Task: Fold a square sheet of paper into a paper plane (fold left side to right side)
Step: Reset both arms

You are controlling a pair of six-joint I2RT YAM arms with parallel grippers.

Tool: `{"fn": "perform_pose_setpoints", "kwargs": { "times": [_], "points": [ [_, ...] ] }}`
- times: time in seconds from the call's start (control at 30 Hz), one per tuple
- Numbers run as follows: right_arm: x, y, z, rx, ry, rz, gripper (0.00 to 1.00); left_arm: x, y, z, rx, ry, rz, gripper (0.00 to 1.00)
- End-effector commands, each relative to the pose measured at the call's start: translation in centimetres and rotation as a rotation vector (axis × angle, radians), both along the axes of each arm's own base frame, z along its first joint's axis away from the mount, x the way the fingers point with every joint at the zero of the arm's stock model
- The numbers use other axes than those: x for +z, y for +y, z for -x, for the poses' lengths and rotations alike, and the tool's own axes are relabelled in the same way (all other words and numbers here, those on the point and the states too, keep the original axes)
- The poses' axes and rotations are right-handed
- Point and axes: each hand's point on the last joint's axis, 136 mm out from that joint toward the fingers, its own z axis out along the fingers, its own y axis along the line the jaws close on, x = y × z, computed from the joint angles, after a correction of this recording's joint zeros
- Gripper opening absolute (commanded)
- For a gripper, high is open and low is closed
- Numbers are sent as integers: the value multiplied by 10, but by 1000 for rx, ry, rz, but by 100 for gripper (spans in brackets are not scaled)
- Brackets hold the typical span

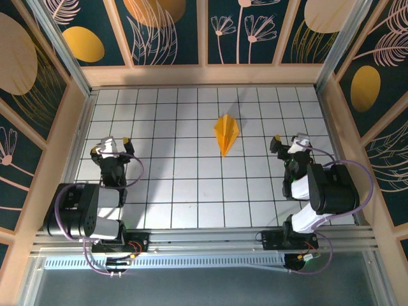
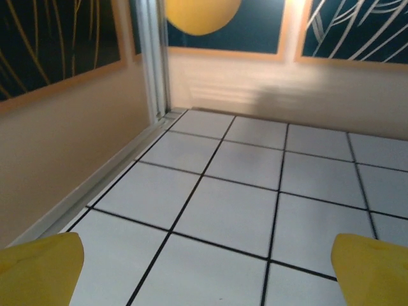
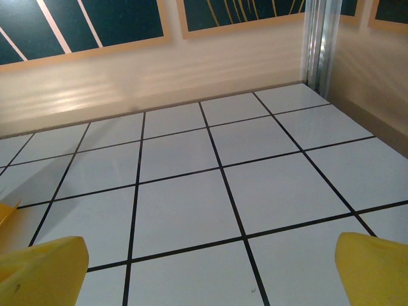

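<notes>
Paper plane [image 1: 226,132] lies flat, upper centre of the top view; long axis up-down, narrow tip toward the frame's bottom. Bare tiles of the table [image 1: 191,191] all round it. My left claw [image 1: 109,145] and right claw [image 1: 290,141] flank it, well apart, both spread wide, empty. Left wrist view adds the side wall [image 2: 57,159] close at left.

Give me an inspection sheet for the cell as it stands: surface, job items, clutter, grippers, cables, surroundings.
Surface: table, white tiles with black grid lines, flat.
Job's things: paper plane, orange-yellow, folded to a dart, lying mid-table, narrow point toward the arms, apart from both grippers.
Clutter: nothing seen.
Grippers: left gripper and right gripper open, empty, over bare tiles.
Cables: purple cables loop along each arm, away from the paper.
Surroundings: dark floral wall panels in wooden frames; metal rail at the near edge.
</notes>
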Motion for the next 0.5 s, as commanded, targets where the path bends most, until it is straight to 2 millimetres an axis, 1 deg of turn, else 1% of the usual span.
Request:
{"fn": "perform_pose_setpoints", "kwargs": {
  "times": [0.0,0.13,0.2,0.23,0.47],
  "points": [
    [10,3,-2,9,-34,-2,99,12,-11,-9,-80,-84,46,99],
    [10,3,-2,10,-34,-2,99,13,-13,-9,-91,-92,42,99],
    [11,3,-2,9,-35,-2,99,5,-14,-21,-98,-33,44,99],
    [10,3,-2,9,-34,-2,99,6,-18,-25,-120,-27,35,99],
    [11,3,-2,8,-35,-2,99,7,-18,-24,-124,-32,32,99]
  ]
}}
